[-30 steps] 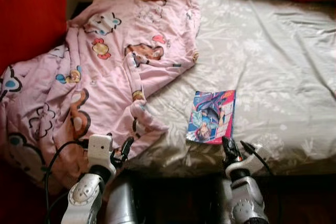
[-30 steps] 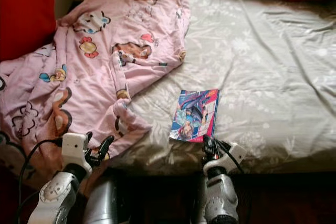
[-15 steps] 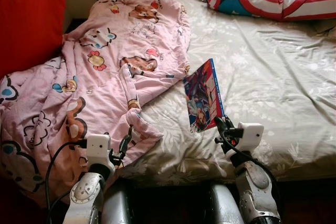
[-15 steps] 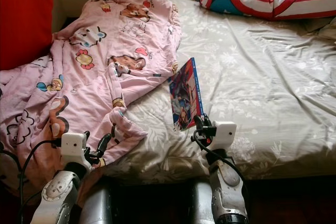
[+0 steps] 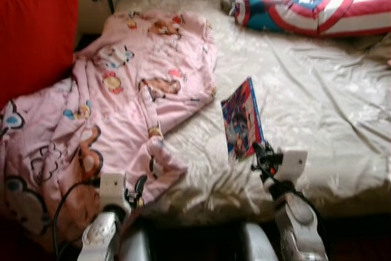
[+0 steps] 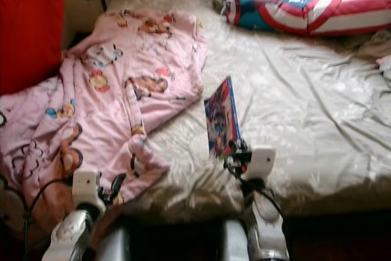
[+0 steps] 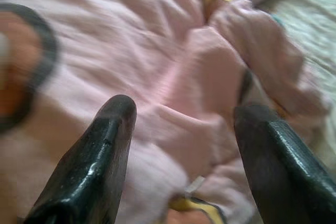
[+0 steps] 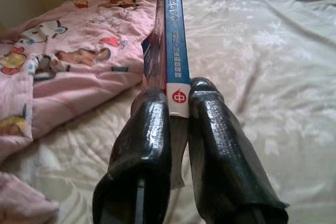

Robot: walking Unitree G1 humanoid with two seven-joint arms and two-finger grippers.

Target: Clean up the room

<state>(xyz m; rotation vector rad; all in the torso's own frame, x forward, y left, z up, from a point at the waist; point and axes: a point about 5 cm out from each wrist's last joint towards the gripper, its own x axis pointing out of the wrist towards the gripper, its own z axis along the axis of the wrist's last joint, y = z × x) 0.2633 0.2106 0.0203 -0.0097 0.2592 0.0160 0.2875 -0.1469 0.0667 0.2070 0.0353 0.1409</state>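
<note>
The right gripper (image 8: pixel 178 108) is clamped on the lower end of a thin comic book (image 5: pixel 242 117), its two black fingers (image 8: pixel 149 129) pressing the covers from either side close to the blue spine. Held this way, the book stands on edge above the pale floral bedsheet (image 5: pixel 317 108), clear of the mattress near the foot of the bed; pinching a flat, floppy thing at the spine is probably what keeps the pages from fanning out while it is carried.

The left gripper (image 7: pixel 184 129) hangs low at the bed's edge with its fingers spread wide and nothing between them, pointing at the crumpled pink cartoon blanket (image 5: pixel 122 102) just ahead of it. That blanket lies in a heap across the robot's left side of the bed and spills over the edge beside something red (image 5: pixel 33 29).

At the head of the bed lies a bolster pillow (image 5: pixel 311 10) in red, white and blue.

No box, shelf or basket can be made out, so where the book belongs cannot be told.
</note>
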